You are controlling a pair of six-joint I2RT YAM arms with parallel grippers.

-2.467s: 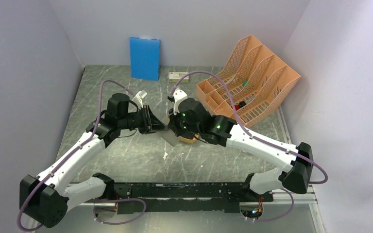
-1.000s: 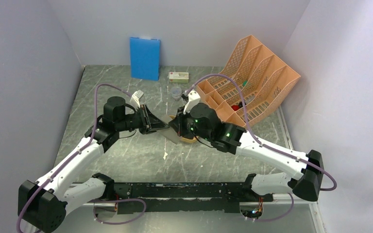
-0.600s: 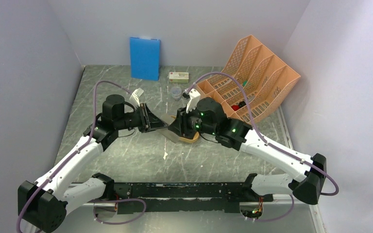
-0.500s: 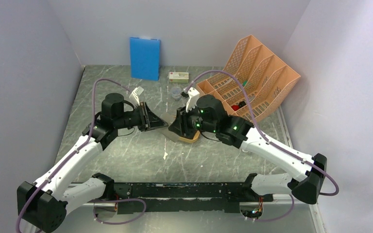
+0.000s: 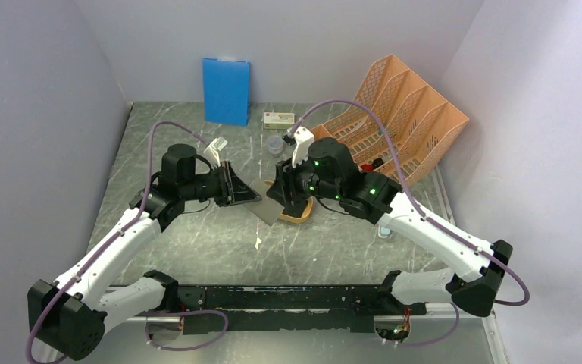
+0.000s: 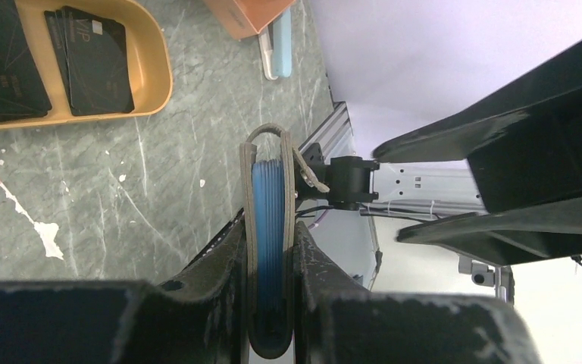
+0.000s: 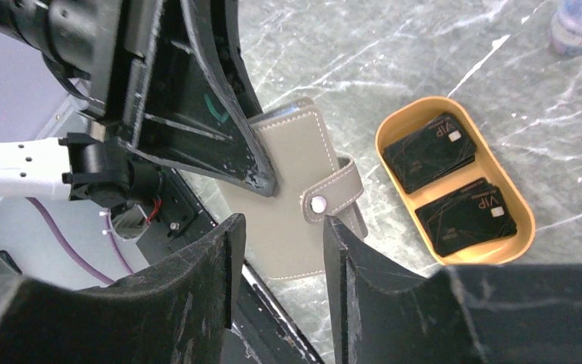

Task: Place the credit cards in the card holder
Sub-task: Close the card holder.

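"Grip first: what have you got?"

"My left gripper point(image 6: 269, 254) is pinched narrow on the small grey folding card holder point(image 6: 269, 197), held edge-on near the table's middle. I judge it soft and floppy, so both covers want squeezing together. My right gripper point(image 7: 280, 224) hangs over it, jaws parted, empty."

"And the containers?"

"Just right, the mustard-yellow oval tray point(image 7: 496, 171) holds two stacks of thin black credit cards point(image 7: 430, 152). They look light, stiff and slick, best nipped by the edges. Far right, the orange mesh file rack point(image 5: 402, 114) holds small bits I can't identify."
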